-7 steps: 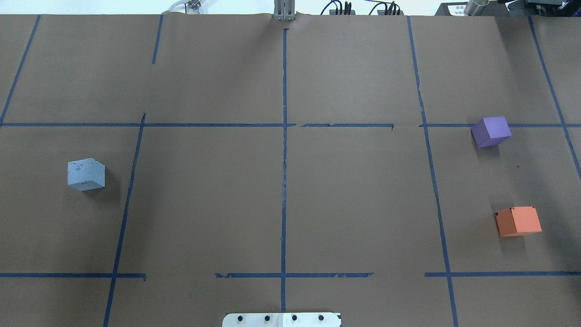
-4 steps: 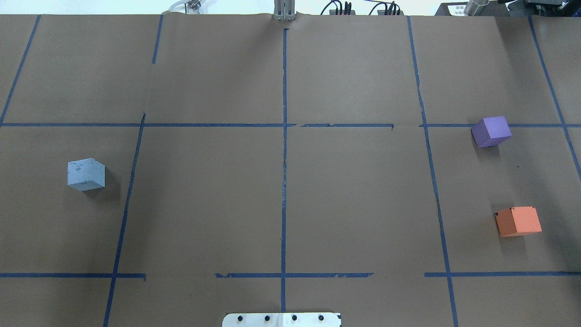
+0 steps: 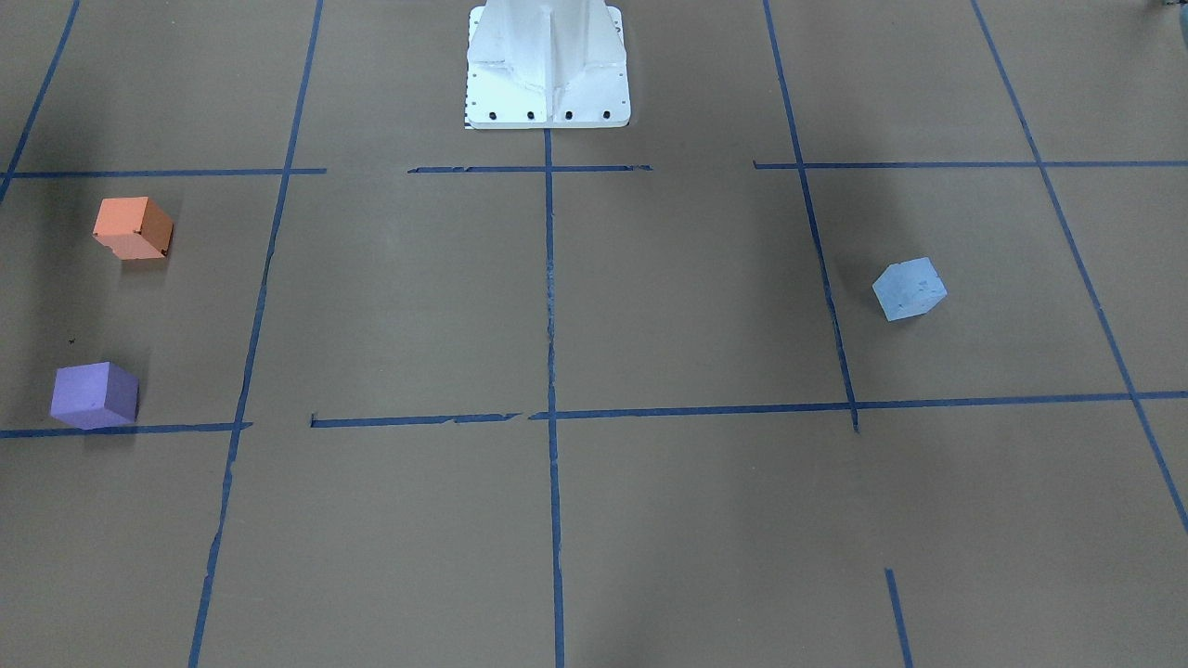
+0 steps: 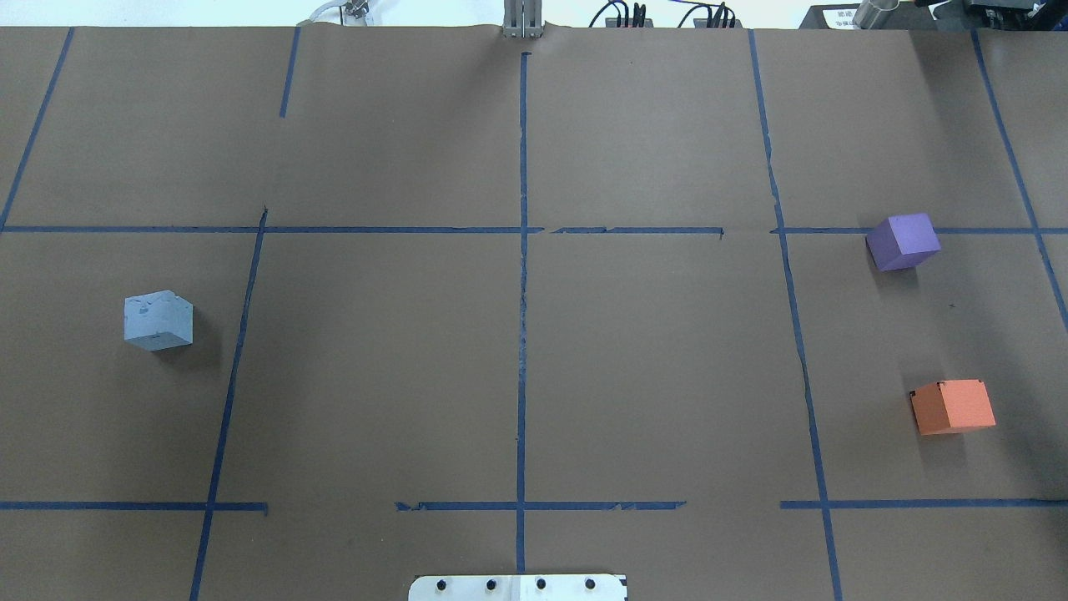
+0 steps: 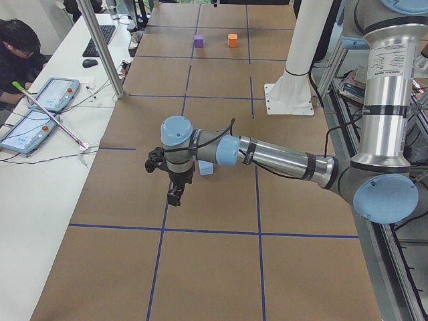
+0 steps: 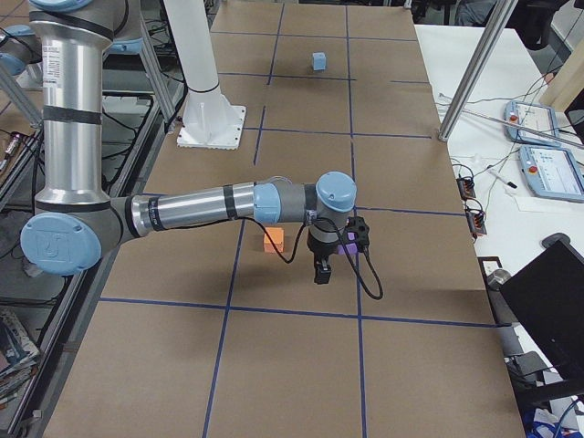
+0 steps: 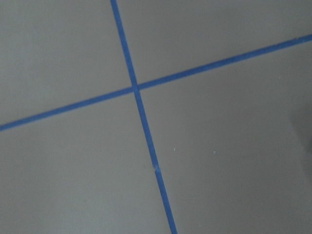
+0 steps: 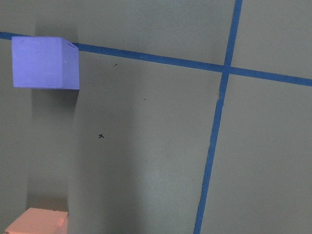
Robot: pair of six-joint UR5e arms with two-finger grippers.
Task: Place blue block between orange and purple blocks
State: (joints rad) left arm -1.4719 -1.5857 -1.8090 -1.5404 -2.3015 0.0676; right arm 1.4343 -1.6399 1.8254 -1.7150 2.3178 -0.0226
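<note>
Black left gripper (image 5: 175, 195) hangs pointing down, high above the table, well off to the side of the blue block (image 4: 158, 320). Fingers apart or together: can't tell, side cam only. Same for the right gripper (image 6: 321, 272), hanging near the purple block (image 4: 903, 241) and orange block (image 4: 953, 406). Blue block sits untouched on the brown paper (image 4: 375, 376), robot's left half, well apart from the pair. Left arm is moving, prob. to pick; right waits near the gap btwn the pair.
</note>
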